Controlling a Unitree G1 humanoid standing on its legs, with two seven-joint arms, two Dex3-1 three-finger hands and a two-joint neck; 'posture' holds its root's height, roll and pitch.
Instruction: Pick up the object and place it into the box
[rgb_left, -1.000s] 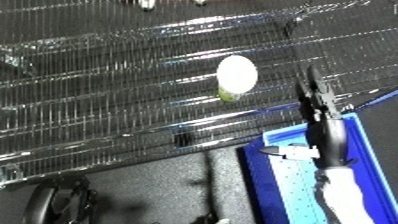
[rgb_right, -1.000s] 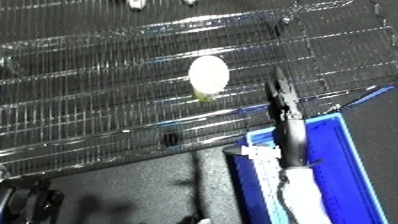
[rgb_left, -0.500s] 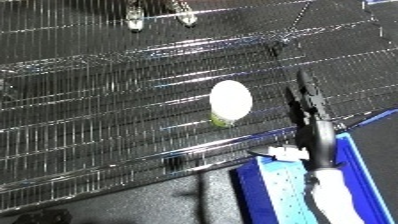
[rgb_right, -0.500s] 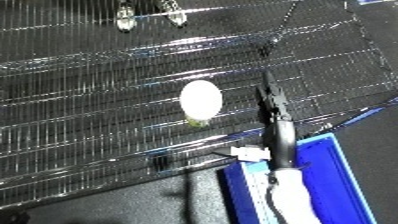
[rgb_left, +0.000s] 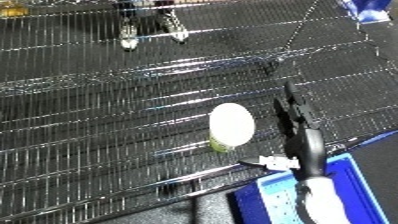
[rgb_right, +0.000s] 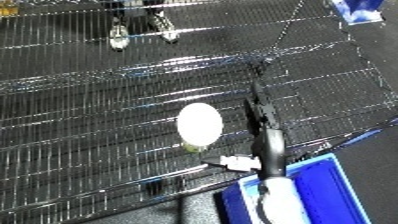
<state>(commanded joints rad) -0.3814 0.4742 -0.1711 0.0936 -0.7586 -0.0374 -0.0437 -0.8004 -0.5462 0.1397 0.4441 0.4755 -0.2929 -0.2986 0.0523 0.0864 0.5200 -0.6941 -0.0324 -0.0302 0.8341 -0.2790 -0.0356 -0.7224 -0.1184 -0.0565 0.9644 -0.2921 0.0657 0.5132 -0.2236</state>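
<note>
The right hand reaches up over the wire rack from the lower right, its black fingers straight and close together, edge-on to the camera, with nothing in its hold. The white forearm behind it crosses the near corner of the blue bin, which sits at the lower right beside the rack.

Just to the hand's left, near but apart from it, lies the object: a small container with a white oval top and a yellow-green base showing below it. It rests on the rack's wires about level with the fingers. Its long axis looks to run roughly up and down the view, nearly parallel to the fingers, so the coming move probably calls for a sideways shift left and a closing round it.

The left hand is out of sight, so the right hand is the nearer one. No label or writing can be read on the container or bin.
</note>
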